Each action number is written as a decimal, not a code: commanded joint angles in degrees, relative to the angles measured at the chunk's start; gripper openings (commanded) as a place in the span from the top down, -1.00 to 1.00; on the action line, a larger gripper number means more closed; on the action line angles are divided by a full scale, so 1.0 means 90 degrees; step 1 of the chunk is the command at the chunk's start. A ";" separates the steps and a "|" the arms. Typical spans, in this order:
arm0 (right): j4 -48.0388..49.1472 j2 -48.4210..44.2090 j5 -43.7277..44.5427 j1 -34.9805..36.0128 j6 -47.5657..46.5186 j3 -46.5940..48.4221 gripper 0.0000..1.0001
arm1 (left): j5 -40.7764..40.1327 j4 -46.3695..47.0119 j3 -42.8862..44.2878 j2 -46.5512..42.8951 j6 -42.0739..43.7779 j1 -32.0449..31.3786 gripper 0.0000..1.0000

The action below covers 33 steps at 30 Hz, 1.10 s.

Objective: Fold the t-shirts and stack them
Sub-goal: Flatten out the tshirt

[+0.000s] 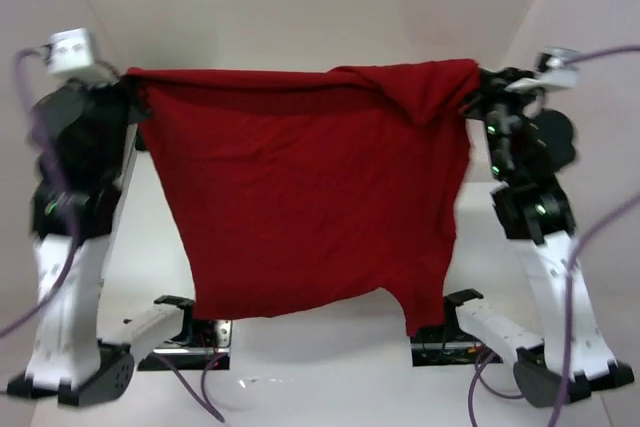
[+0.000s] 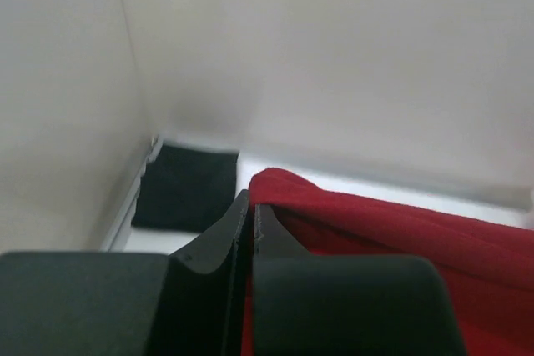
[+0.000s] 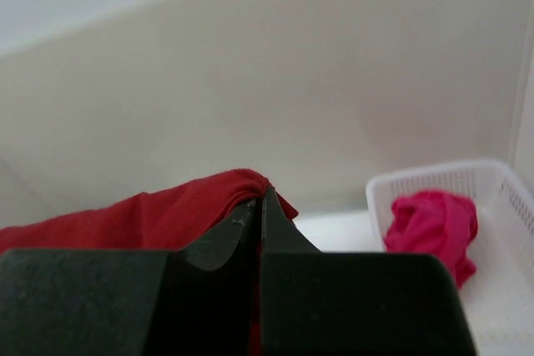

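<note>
The dark crimson red t-shirt [image 1: 310,187] hangs spread in the air between both arms, high above the table. My left gripper [image 1: 132,82] is shut on its upper left corner, and red cloth [image 2: 392,223] bunches at the pinched tips [image 2: 249,202]. My right gripper [image 1: 478,85] is shut on the upper right corner, where cloth [image 3: 167,210] folds over the tips [image 3: 261,198]. A folded black t-shirt [image 2: 188,187] lies flat by the left wall. The magenta-pink t-shirt [image 3: 432,224] sits crumpled in the basket.
The white lattice basket [image 3: 509,206] stands on the right side near the wall. White walls close in the table on the left, back and right. Both arm bases [image 1: 80,372] stand at the near edge with purple cables trailing.
</note>
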 commanded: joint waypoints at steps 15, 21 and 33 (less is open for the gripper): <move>0.2936 0.4300 -0.0103 -0.0025 0.0626 -0.2159 0.98 | -0.1415 0.3219 -0.2141 0.5032 -0.0456 0.0085 1.00; 0.2937 0.6019 -0.0250 -0.0025 0.0343 -0.0735 0.98 | -0.0939 0.3307 -0.0826 0.6322 -0.0838 0.0456 1.00; 0.3132 0.7786 0.0492 -0.0211 0.0148 0.1443 0.98 | -0.0527 0.2118 0.3029 0.8715 -0.0457 0.0701 1.00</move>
